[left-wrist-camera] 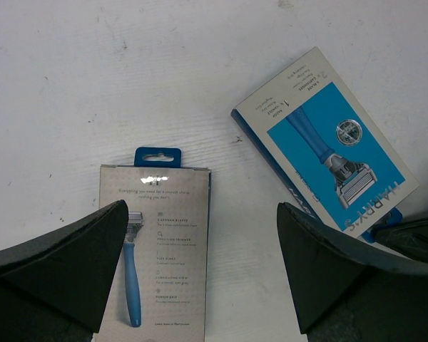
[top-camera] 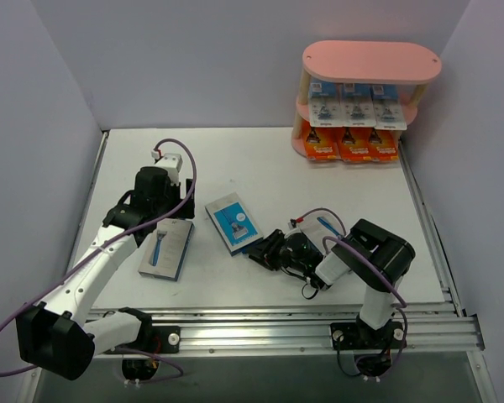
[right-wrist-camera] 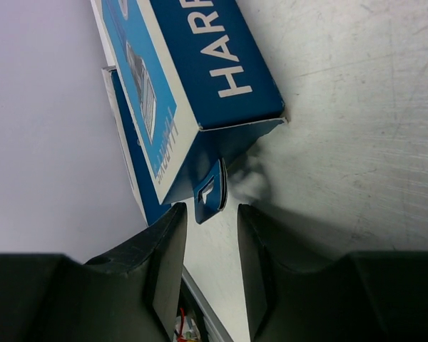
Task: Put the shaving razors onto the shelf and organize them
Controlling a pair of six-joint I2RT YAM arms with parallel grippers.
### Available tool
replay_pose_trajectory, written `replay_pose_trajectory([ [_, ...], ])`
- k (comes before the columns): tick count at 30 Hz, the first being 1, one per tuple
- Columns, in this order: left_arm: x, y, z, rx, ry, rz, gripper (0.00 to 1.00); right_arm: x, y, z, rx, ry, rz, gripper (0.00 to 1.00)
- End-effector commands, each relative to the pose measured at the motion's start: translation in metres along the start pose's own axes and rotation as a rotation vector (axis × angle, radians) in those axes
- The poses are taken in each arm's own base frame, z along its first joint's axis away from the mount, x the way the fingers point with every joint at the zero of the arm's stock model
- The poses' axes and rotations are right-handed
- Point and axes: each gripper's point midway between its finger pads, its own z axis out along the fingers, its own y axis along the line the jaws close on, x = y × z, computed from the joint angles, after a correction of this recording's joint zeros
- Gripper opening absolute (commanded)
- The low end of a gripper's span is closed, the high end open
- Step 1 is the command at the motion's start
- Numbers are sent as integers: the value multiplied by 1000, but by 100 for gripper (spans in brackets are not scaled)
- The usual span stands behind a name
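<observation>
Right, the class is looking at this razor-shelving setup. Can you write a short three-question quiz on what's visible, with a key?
1. True or false: the pink shelf holds razor packs on its top tier.
2. Which tier holds the orange boxes? A top, B middle, C bottom.
3. Which part of the blue box sits between the fingers of the right gripper?
Key: 1 false; 2 C; 3 its hang tab, not yet pinched.
</observation>
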Motion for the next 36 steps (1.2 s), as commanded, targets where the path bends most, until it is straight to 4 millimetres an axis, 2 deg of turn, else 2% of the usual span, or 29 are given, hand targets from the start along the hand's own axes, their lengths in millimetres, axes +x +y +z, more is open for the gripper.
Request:
replay_pose_trajectory([
  [1,-21,-4,-6,22,-46,-16,94,-1,14,4,-48,-9,1,30],
  [17,-18,-10,-3,54,-30,-17,94,-7,9,19,-35,-24,-4,24],
  [22,-17,-12,-3,62,-27,-19,94,-11,19,25,-58,-26,-23,21],
  [30,-16,-14,-2,71,-22,-19,94,-23,34,25,-75,-45,-80,10],
  [32,-16,-14,-2,72,-20,-19,94,-25,44,24,-95,-46,-110,5],
  [34,-17,-15,-2,74,-23,-19,94,-28,45,24,-79,-47,-121,2],
  [35,-16,-15,-1,73,-20,-19,94,-30,53,23,-94,-55,-141,0],
  [36,-16,-15,-1,73,-19,-19,94,-31,51,23,-76,-54,-147,0],
])
